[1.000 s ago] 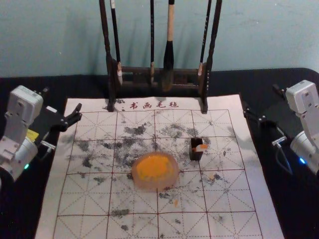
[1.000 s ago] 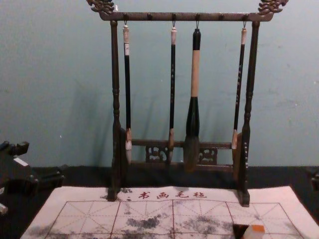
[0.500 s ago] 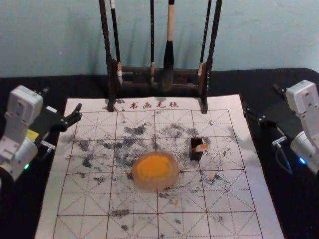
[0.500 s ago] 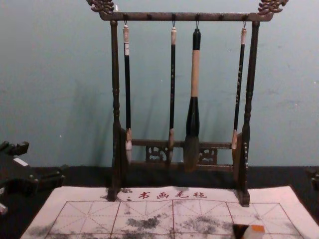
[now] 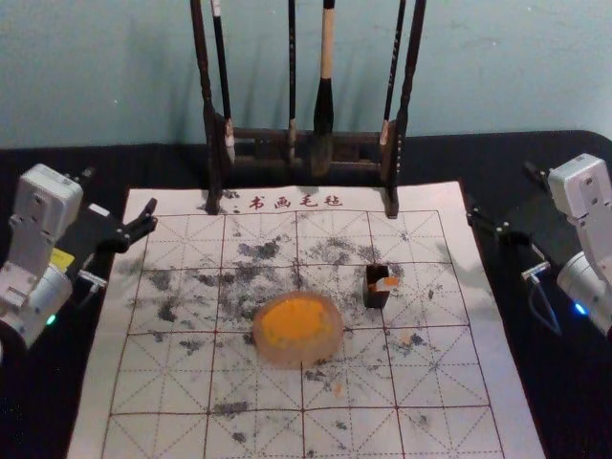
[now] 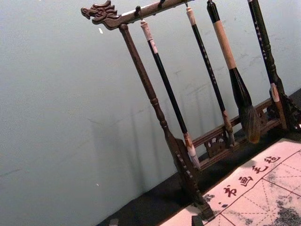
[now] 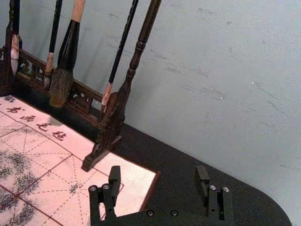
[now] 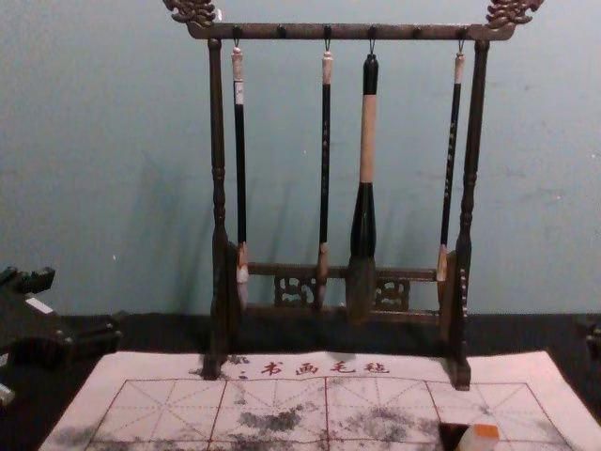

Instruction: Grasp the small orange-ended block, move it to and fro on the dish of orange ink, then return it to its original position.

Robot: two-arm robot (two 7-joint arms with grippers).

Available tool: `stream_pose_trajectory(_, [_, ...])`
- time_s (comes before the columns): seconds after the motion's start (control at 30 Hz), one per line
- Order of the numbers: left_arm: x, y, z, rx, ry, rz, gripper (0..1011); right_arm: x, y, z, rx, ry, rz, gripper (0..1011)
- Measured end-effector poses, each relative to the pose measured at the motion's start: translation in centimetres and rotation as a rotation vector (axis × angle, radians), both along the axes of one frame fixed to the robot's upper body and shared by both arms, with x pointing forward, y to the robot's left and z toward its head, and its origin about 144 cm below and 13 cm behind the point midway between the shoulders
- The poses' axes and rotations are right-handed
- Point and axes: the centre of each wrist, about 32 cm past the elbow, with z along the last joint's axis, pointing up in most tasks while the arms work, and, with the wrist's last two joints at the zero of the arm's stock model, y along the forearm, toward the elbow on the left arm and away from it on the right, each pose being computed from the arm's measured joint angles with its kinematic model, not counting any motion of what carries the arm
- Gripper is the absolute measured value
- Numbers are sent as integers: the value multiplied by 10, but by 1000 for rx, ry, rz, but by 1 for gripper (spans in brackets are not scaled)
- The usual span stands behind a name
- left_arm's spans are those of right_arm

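Orange-ended block (image 5: 386,284) sits at the small dark holder (image 5: 372,291), its pale body and orange end showing on the holder's right side. Whether it stands inside or only leans against it, I cannot tell. Both are on the printed white mat (image 5: 143,382) that lies on the black desk (image 5: 488,158), right of the middle. The dish of orange ink (image 5: 298,356) is on the mat too, to the left of the block and farther from the desk's far edge, with a gap between them.

The left hand (image 5: 120,188) is open, by the mat's left edge, well apart from the block. The right hand (image 5: 500,185) is open as well, beyond the mat's right edge, toward the desk's right side; the right wrist view shows its fingers spread wide.

Near the desk's far edge stands a dark wooden stand (image 8: 404,32) with four brushes (image 8: 367,141) hanging tips down. Black ink smudges (image 5: 258,251) and a few orange specks (image 5: 338,389) mark the mat.
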Motion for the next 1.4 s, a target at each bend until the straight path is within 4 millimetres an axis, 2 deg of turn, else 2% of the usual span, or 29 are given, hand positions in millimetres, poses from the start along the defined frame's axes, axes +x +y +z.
stream_pose_trajectory(0.13, [0, 0, 0, 0, 0, 0, 1001, -2, -3, 0, 7, -2, 51, 1002])
stream_pose_trajectory(0.47, [0, 0, 0, 0, 0, 0, 1001, -20, -18, 3, 23, 28, 345, 1002])
stream_pose_trajectory(0.7, [0, 0, 0, 0, 0, 0, 1001, -24, -31, 1, 9, 50, 551, 1000])
stream_pose_trajectory(0.87, [0, 0, 0, 0, 0, 0, 1001, -16, -34, 0, -17, 72, 657, 1002])
stream_pose_trajectory(1.07, [0, 0, 0, 0, 0, 0, 1001, 4, -31, -2, -64, 87, 765, 1000])
stream_pose_trajectory(1.4, [0, 0, 0, 0, 0, 0, 1001, 32, -19, -10, -102, 107, 821, 1000])
